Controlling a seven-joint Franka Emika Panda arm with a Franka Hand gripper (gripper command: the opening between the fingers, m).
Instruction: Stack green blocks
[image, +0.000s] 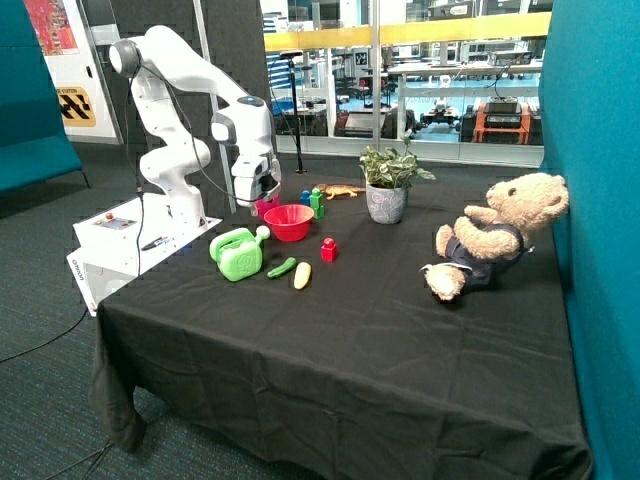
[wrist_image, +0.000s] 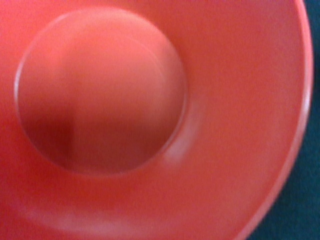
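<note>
Two small green blocks (image: 317, 203) stand close together on the black cloth behind the red bowl (image: 289, 221), next to a blue block (image: 305, 197). I cannot tell whether they touch. My gripper (image: 263, 197) hangs low at the bowl's far side from the plant, just over a small pink object (image: 266, 208), well apart from the green blocks. The wrist view is filled by the inside of a red-pink bowl (wrist_image: 150, 120). No green block shows there.
A red block (image: 328, 250) stands in front of the bowl. A light-green watering can (image: 237, 254), a green vegetable toy (image: 281, 268) and a yellow one (image: 302, 276) lie nearer the table front. A potted plant (image: 387, 190) and a teddy bear (image: 490, 235) stand beyond.
</note>
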